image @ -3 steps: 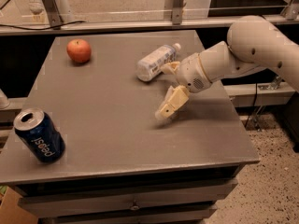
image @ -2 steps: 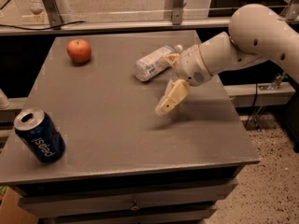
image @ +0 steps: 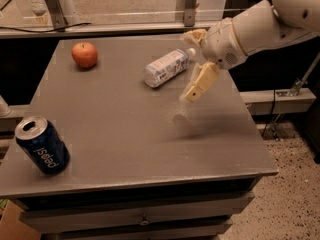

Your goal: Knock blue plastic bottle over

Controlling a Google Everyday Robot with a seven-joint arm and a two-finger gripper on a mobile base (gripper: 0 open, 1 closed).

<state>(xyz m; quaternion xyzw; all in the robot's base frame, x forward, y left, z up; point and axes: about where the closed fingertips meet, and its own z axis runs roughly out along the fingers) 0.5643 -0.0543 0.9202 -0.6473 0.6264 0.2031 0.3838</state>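
Above the table (image: 125, 134), pincer (image: 189, 66) tilted downward, spread, beside lying blue plastic bottle (image: 164, 68)

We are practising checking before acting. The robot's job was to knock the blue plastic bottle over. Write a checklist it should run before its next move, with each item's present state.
1. Blue plastic bottle lies on its side: ok.
2. Bottle rests fully on the table, not overhanging an edge: ok.
3. Gripper sits right of the bottle near its cap, raised off the table, fingers apart and holding nothing: ok.
4. Gripper is free of contact with the bottle's cap: ok.
5. Apple and Pepsi can are well to the left, away from the gripper: ok.
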